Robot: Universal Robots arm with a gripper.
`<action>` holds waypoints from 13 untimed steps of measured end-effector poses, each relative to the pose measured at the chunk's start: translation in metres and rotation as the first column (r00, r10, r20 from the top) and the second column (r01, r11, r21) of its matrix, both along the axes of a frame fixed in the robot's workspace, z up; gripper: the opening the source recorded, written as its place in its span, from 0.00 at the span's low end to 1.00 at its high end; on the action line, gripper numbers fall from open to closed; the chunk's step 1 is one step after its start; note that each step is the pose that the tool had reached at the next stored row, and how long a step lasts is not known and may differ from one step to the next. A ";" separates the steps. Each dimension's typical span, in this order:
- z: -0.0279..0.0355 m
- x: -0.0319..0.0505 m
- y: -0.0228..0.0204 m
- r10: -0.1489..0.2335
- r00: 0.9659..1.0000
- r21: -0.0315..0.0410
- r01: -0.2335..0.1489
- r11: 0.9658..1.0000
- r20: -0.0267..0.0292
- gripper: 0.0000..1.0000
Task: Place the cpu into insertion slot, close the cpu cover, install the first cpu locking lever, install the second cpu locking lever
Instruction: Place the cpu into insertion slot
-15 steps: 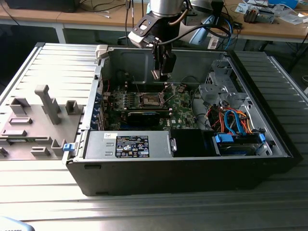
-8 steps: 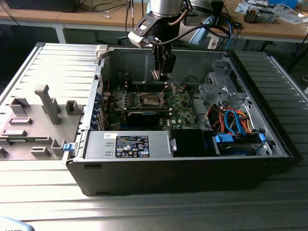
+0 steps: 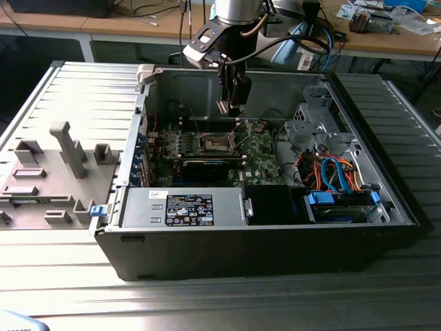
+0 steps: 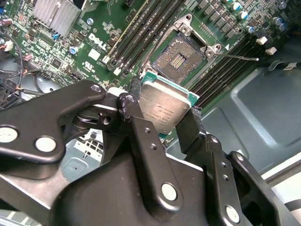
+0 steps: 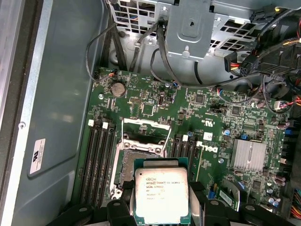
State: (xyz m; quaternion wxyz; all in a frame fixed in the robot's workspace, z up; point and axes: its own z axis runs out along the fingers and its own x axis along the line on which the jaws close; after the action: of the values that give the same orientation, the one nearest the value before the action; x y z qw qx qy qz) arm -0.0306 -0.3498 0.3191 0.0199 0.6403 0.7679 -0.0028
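In the exterior view, the gripper [image 3: 231, 105] hangs inside the open computer case [image 3: 207, 255], above the green motherboard [image 3: 262, 148] and apart from the insertion slot [image 3: 215, 143]. In the second wrist view, its fingers [image 4: 138, 123] are clamped on two opposite edges of the cpu [image 4: 164, 106], which is held clear of the uncovered slot. In the first wrist view, the cpu's metal top faces the camera and partly hides the slot behind it.

Lines of small dark print cover the top of the cpu [image 5: 161, 194], between the fingers [image 5: 117, 211]. White logo lettering [image 5: 207, 149] stands on the motherboard [image 5: 150, 108] just beside them. A printed label [image 3: 189, 209] sits on the power supply [image 3: 138, 207], well apart.
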 end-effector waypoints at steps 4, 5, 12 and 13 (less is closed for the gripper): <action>-0.0001 0.0000 0.0000 -0.002 1.000 0.000 0.002 1.000 0.000 0.55; -0.0001 0.0000 0.0000 -0.003 1.000 0.000 0.003 1.000 0.000 0.55; -0.0006 0.0000 0.0000 -0.013 1.000 0.000 0.013 1.000 0.000 0.55; -0.0006 0.0000 0.0000 -0.013 1.000 0.000 0.013 1.000 0.000 0.55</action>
State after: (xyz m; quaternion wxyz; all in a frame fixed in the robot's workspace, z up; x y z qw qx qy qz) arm -0.0306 -0.3498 0.3185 0.0199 0.6454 0.7636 -0.0029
